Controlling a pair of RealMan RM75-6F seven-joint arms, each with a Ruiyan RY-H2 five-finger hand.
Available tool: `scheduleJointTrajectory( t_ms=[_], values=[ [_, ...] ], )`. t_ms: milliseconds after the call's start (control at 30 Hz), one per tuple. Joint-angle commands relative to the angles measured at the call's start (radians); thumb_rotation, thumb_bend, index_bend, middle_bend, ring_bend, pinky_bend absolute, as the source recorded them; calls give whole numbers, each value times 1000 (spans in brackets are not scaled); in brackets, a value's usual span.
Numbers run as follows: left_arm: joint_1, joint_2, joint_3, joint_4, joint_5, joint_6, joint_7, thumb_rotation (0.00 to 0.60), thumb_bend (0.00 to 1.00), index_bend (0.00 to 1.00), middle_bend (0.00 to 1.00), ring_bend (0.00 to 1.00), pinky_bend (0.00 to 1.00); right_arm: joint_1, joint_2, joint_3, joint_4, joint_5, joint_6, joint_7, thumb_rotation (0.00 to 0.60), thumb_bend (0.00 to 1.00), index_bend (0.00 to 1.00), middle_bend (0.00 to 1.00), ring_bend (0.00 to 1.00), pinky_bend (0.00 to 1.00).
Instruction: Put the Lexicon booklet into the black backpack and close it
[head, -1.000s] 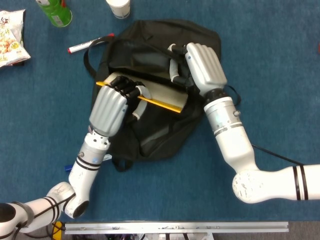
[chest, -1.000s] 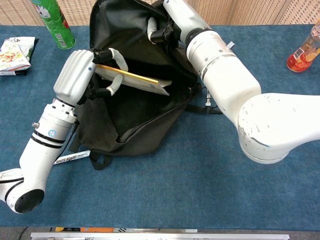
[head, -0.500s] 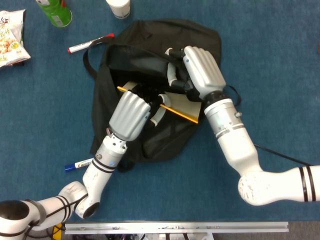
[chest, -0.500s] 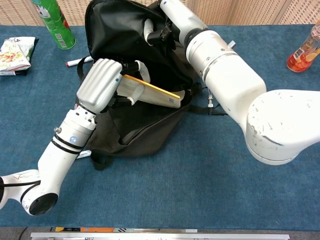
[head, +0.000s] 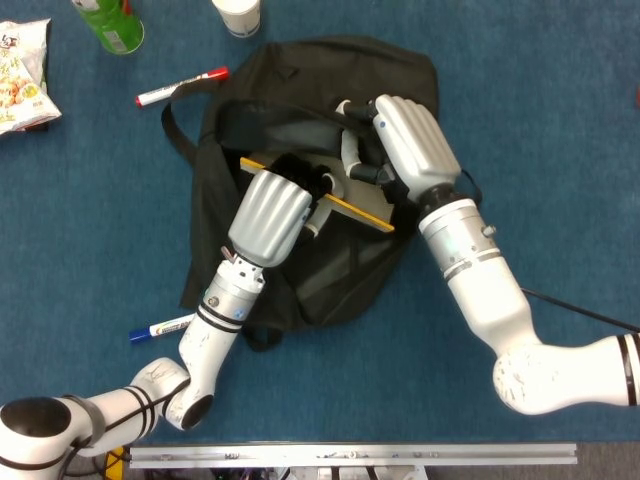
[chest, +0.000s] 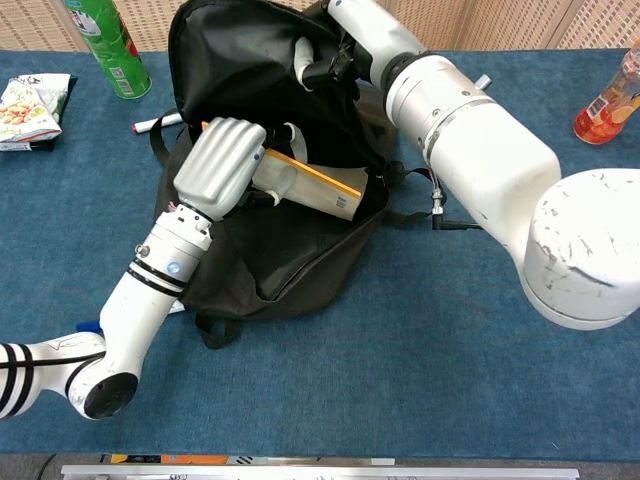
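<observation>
The black backpack (head: 340, 265) (chest: 285, 255) lies open in the middle of the blue table. My left hand (head: 270, 212) (chest: 222, 165) grips the Lexicon booklet (head: 362, 205) (chest: 318, 188), a pale booklet with a yellow edge, which lies slanted across the bag's mouth with its middle between my fingers. My right hand (head: 410, 145) (chest: 345, 40) holds the upper flap of the backpack at the far rim of the opening and keeps it lifted. How much of the booklet is below the rim I cannot tell.
A red-capped marker (head: 180, 87) (chest: 155, 124) lies left of the bag; a blue-capped marker (head: 160, 328) lies by my left forearm. A green can (head: 110, 22) (chest: 108, 45), a white cup (head: 238, 14), a snack bag (head: 20, 75) (chest: 30, 98) and a red bottle (chest: 608, 100) stand around the edges.
My left hand has carried the booklet to the right and further across the bag's opening. The backpack has barely shifted and its mouth is about as wide as before. My right hand kept hold of the flap.
</observation>
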Motion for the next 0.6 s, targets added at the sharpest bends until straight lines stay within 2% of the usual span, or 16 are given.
scheduleJointTrajectory(
  t_ms=[33,167,367,500,567,600],
  values=[
    [23,29,2,-49,-24,-9,37,600,347,483,500,506,449,-1,6,0,-1,3,-2,5,600,691,659,597,579,835],
    [39,43,-2,-88,-52,-24,68,600,267,434,430,470,448,2,8,-5,1,7,-6,11,600,691,659,598,579,835],
    [61,70,1,-132,-79,-38,120,600,242,376,362,436,439,3,15,-11,3,10,-8,20,600,691,659,598,579,835],
    [60,59,-8,-133,-88,-38,144,600,241,496,482,466,438,4,16,-17,4,11,-14,28,600,691,659,597,579,835],
    [57,47,-17,-128,-93,-37,141,600,241,588,565,526,438,5,16,-19,5,11,-14,30,600,691,659,598,579,835],
    [56,42,-22,-128,-98,-40,139,600,241,666,644,585,438,5,16,-20,6,11,-13,31,600,691,659,598,579,835]
  ],
)
